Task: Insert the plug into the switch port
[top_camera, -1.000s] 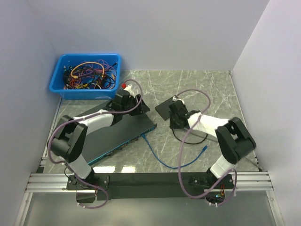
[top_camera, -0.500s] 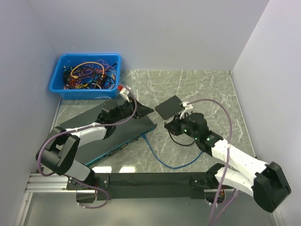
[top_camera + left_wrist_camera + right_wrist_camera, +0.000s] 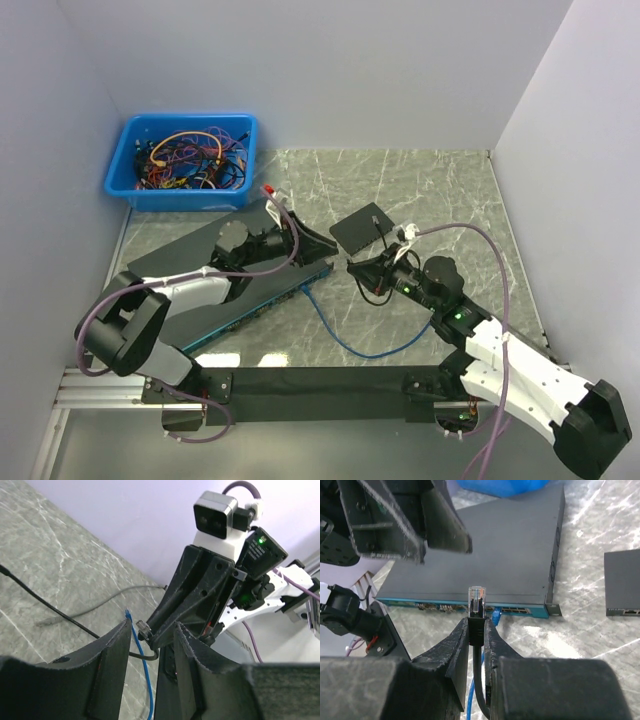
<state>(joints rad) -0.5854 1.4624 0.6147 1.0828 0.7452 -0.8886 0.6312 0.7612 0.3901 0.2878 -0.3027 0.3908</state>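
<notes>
My right gripper [image 3: 476, 622] is shut on the black boot of a clear plug [image 3: 476, 599] on a black cable. The plug points at my left gripper, not at the teal port row [image 3: 451, 608] on the front of the dark switch [image 3: 510, 545]. A blue cable [image 3: 495, 614] sits in a port just right of the plug. In the top view the right gripper [image 3: 362, 268] is right of the switch's [image 3: 255, 290] near corner. My left gripper [image 3: 310, 245] is open and empty over the switch's right end. In the left wrist view its fingers [image 3: 114, 647] frame the plug [image 3: 142, 628].
A small black box [image 3: 362, 228] lies just behind the right gripper. A blue bin [image 3: 185, 160] full of cables stands at the back left. The blue cable [image 3: 340, 335] loops across the marble table [image 3: 420, 190] in front of the arms. White walls close three sides.
The right gripper has moved nearer and slightly left with the plug, now raised and facing the left gripper. The left gripper has risen over the switch's right end.
</notes>
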